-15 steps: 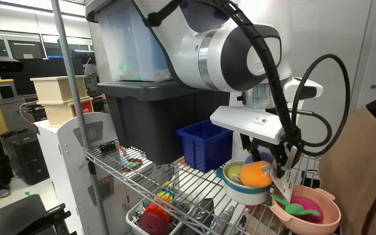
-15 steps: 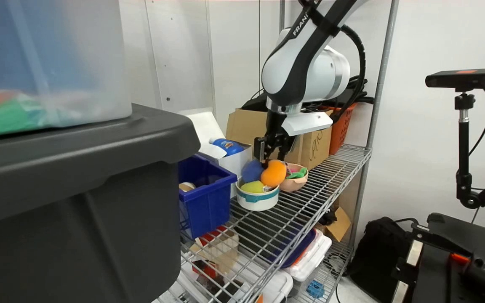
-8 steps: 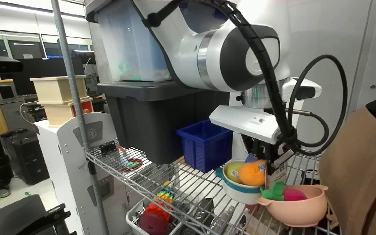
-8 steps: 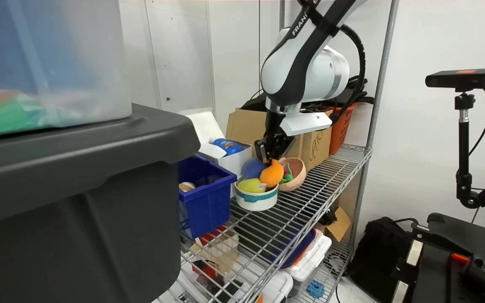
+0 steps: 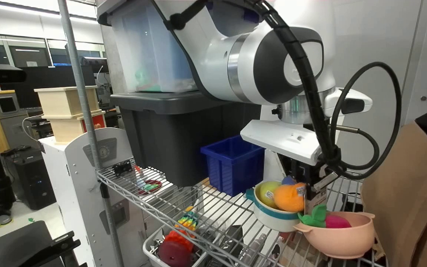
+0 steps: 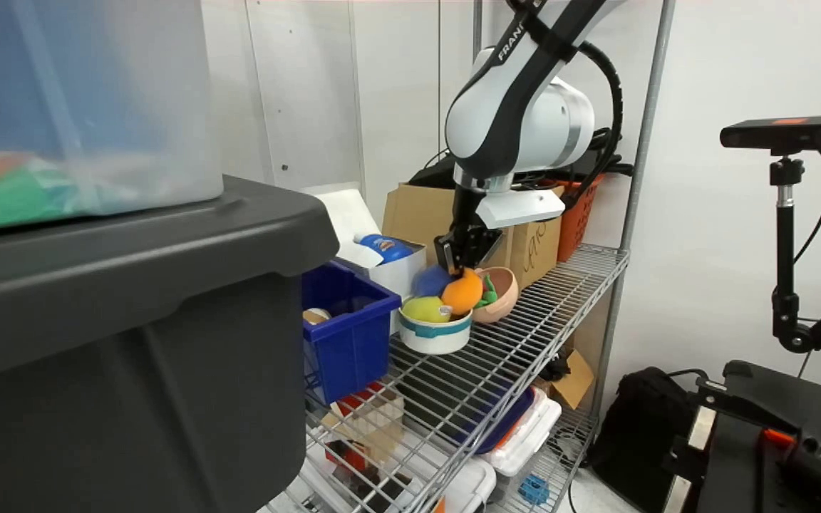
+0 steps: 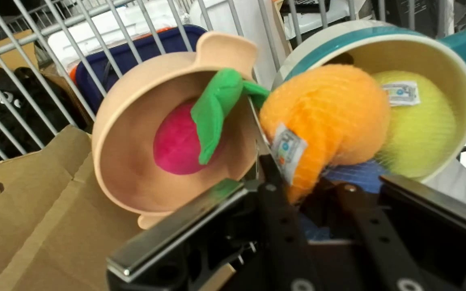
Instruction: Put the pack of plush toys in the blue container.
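The pack of plush toys [image 7: 338, 109] is an orange and yellow bundle under thin netting, with a blue part behind. It rests in a white pot with a teal band [image 5: 274, 218], seen in both exterior views. My gripper [image 7: 297, 192] points down at the pot's side, its jaws closed round the tapered, tagged end of the orange toy. Part of that end is hidden between the dark fingers. The blue container [image 5: 235, 174], a small open bin, stands beside the dark tote; a pale round thing shows inside it in an exterior view [image 6: 316, 315].
A peach bowl [image 5: 339, 237] with a pink and green plush leans against the pot's side, tilted. A large dark grey tote [image 5: 176, 141] borders the blue container. Brown cardboard [image 5: 406, 200] stands close by. The shelf is wire rack [image 6: 482, 381]; a white box [image 6: 400, 274] stands behind.
My gripper has closed from spread fingers onto the orange toy's end. The peach bowl has tilted against the pot and its plush has shifted toward the pot. The arm has moved only slightly.
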You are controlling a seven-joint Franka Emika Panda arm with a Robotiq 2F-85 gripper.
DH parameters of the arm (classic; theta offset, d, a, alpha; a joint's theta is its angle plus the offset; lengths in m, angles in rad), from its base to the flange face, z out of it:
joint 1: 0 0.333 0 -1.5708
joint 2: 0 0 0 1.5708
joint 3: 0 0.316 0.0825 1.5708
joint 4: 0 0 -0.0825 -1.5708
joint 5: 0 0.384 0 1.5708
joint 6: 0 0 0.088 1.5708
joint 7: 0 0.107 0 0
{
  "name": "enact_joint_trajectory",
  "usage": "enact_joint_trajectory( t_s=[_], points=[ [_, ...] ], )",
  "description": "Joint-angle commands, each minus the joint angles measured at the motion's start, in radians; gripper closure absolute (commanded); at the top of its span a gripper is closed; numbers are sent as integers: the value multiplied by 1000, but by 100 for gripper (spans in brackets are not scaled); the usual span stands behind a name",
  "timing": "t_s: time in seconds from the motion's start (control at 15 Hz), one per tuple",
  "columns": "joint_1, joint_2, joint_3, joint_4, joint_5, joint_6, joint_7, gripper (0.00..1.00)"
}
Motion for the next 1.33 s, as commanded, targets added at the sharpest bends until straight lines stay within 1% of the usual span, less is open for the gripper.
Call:
enact_joint_trajectory(
  t_s=[0.0,0.8,1.27],
  points=[
    [-10,-2,7,19,10,-5,18,97],
    [-11,-120,35,-48,38,13,19,97],
    [-6,-214,77,-116,69,13,5,97]
  ],
)
